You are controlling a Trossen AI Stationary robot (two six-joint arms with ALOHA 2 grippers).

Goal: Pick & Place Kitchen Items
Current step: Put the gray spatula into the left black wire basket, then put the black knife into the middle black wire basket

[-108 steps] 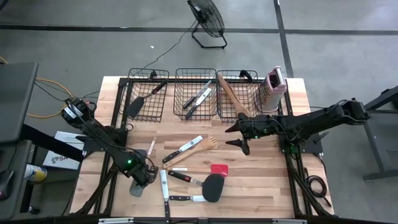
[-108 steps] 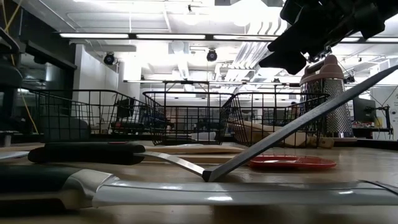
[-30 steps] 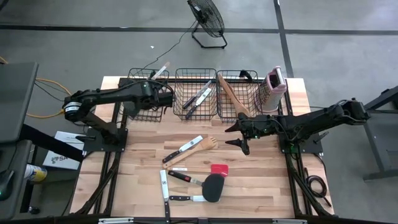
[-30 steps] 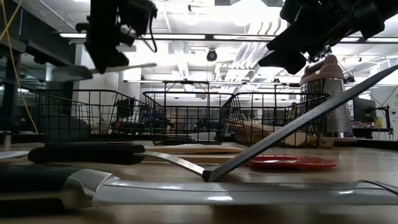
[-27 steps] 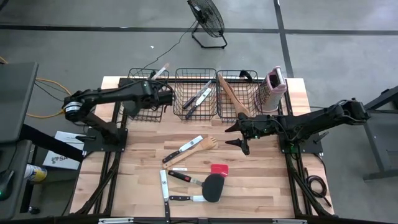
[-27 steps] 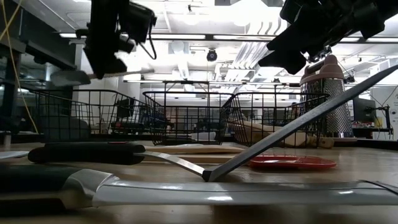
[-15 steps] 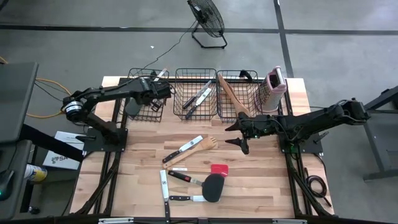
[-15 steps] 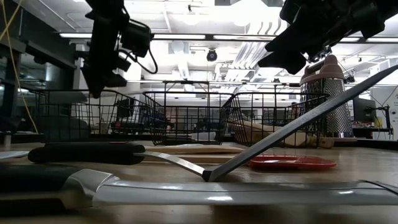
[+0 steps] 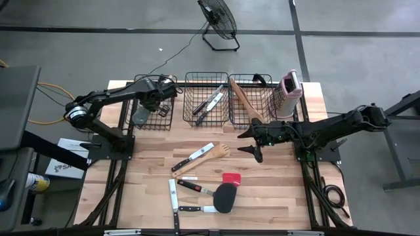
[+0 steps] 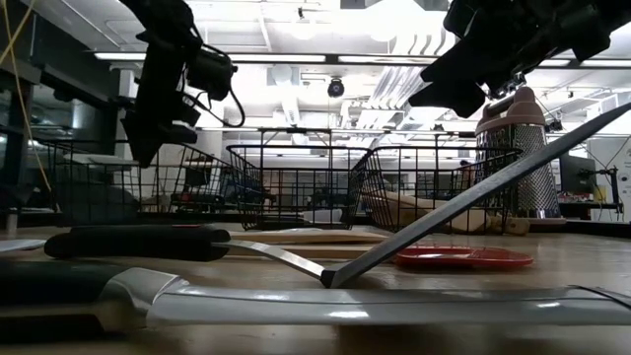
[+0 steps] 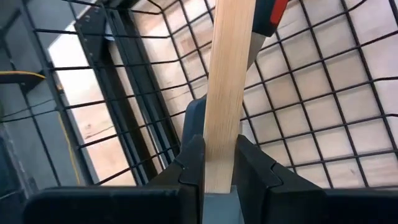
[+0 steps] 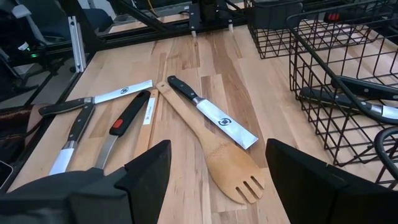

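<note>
wooden-handled spatula held over the left basket

the left gripper pinches the spatula by its flat wooden handle, above the left basket. it looks light, stiff and smooth; a mid-handle hold should serve. its long axis runs straight out from the fingers, head hidden. the right gripper hangs spread above the table.

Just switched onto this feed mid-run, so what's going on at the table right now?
The left gripper is over the left wire basket, shut on a wooden-handled spatula with its grey head down inside. The right gripper hangs open above mid-table, holding nothing. Knives, a wooden slotted spoon and spatulas lie on the table, waiting to be sorted.
</note>
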